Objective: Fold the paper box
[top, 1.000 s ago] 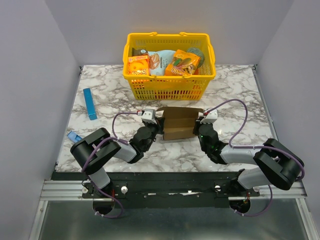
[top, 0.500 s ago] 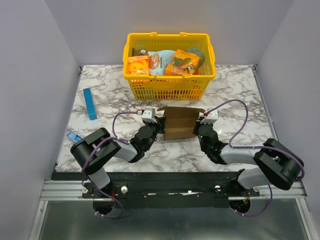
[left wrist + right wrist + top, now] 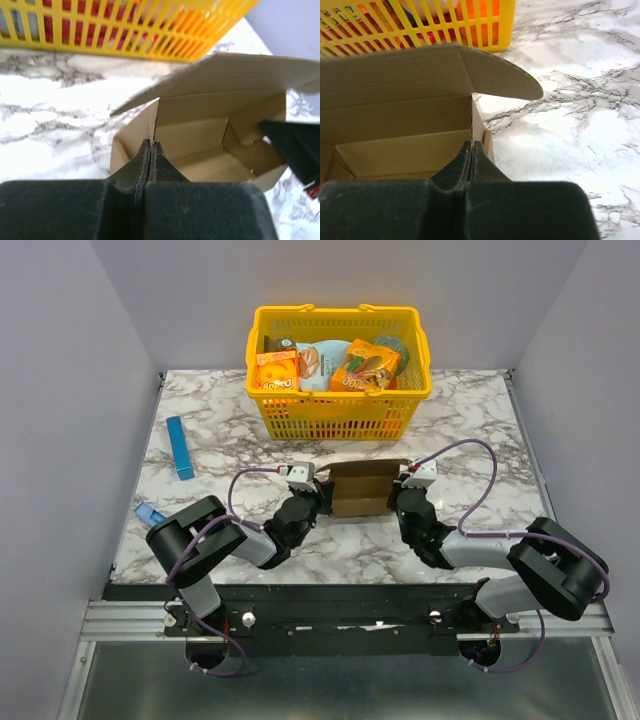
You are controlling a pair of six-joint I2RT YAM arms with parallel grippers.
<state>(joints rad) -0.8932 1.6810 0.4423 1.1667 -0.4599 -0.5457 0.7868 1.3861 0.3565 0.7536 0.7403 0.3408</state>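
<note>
The paper box [image 3: 360, 490] is a small brown carton standing on the marble table in front of the yellow basket, its mouth facing me. Its lid flap [image 3: 235, 75] leans forward over the open cavity. My left gripper [image 3: 319, 501] is shut on the box's left side wall, and the wall's edge runs straight into the closed fingertips [image 3: 151, 143]. On the opposite side, my right gripper [image 3: 396, 499] is shut on the right side wall [image 3: 471, 145]. The rounded end of the lid [image 3: 510, 80] overhangs that wall. In the left wrist view the right gripper's dark finger [image 3: 295, 150] shows at the box's far side.
The yellow basket [image 3: 340, 410] with orange snack packs stands just behind the box. A slim blue box [image 3: 180, 448] lies at the table's left. A small blue item [image 3: 150, 512] sits near the front left edge.
The lid has swung up and forward, so the box looks shallower from above. Both grippers stayed shut on the side walls, and the left one shifted slightly right.
</note>
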